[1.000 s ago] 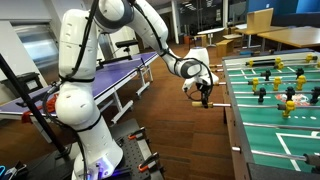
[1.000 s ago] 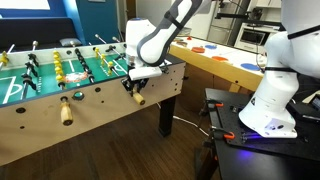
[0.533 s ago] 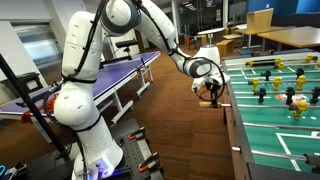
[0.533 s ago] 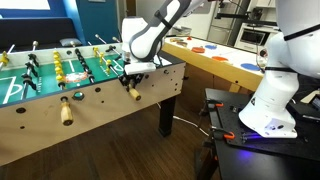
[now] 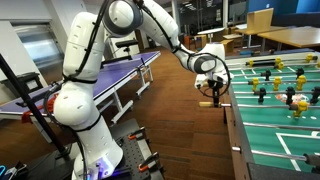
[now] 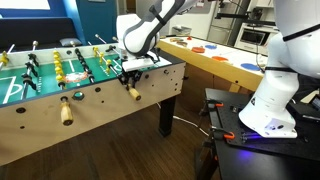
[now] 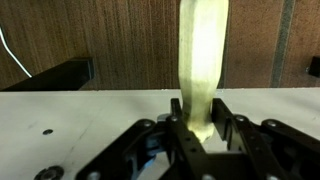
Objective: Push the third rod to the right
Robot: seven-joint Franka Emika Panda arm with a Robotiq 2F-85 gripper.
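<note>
Here, one gripper [image 7: 203,126] around one rod handle [image 7: 203,50].

Light: even, indoor, moderately bright in both exterior views; shadows soft and diffuse. Glare: mild highlights on the white arm [image 5: 78,60]; blue-violet glow at the robot base [image 5: 108,158]. Shade: dim beneath the foosball table [image 6: 100,100], floor there dark. Sharpness, exterior views: coarse resolution, small figures on the playfield smeared, background soft. Wrist view: very close range, reasonably sharp; rod handle [image 7: 201,60] pale, edges fairly clear; gripper [image 7: 200,132] dark, its screws and holes distinct; white surface around it flat, with little detail.
</note>
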